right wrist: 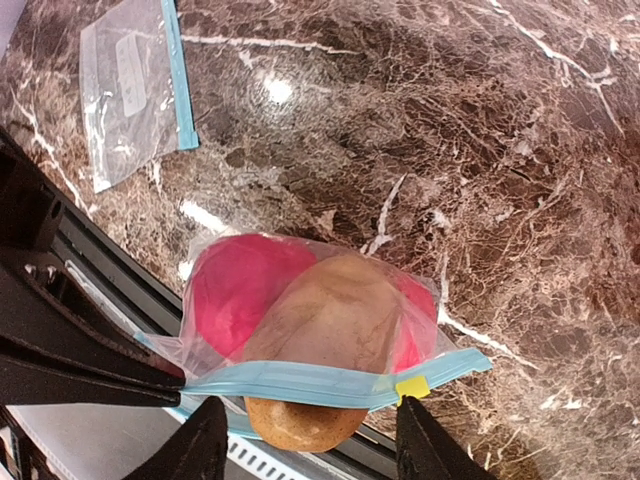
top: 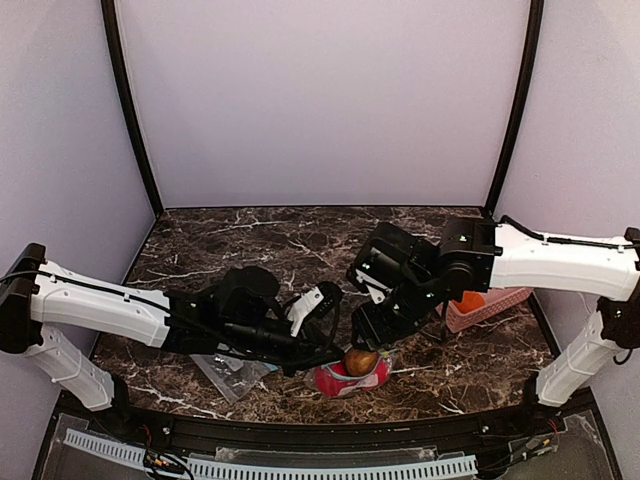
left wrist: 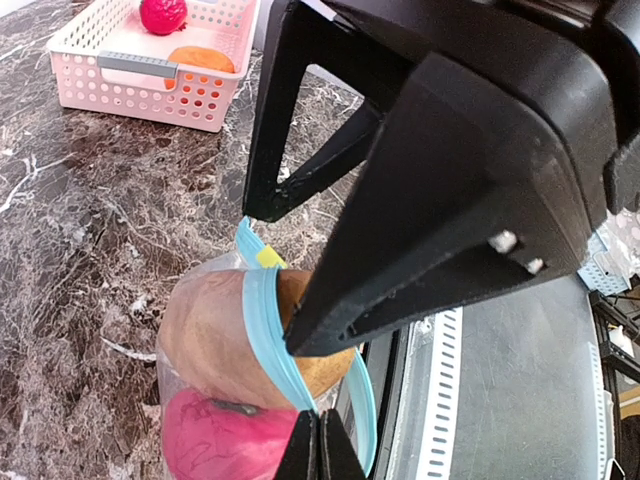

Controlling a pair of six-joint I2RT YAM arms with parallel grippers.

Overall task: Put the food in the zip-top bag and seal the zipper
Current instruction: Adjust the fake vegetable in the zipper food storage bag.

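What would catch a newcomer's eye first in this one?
A clear bag at the table's near edge bulges with red fruit, a brown fruit poking out past its blue zipper. The left gripper pinches that zipper, while the right gripper's open fingers straddle it.

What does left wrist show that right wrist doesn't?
Left wrist only: the pink basket holding one red piece and the orange piece. Right wrist only: a spare empty bag lying flat on the table. Both: the zip-top bag with red pieces inside and the brown piece sticking out past the open zipper.
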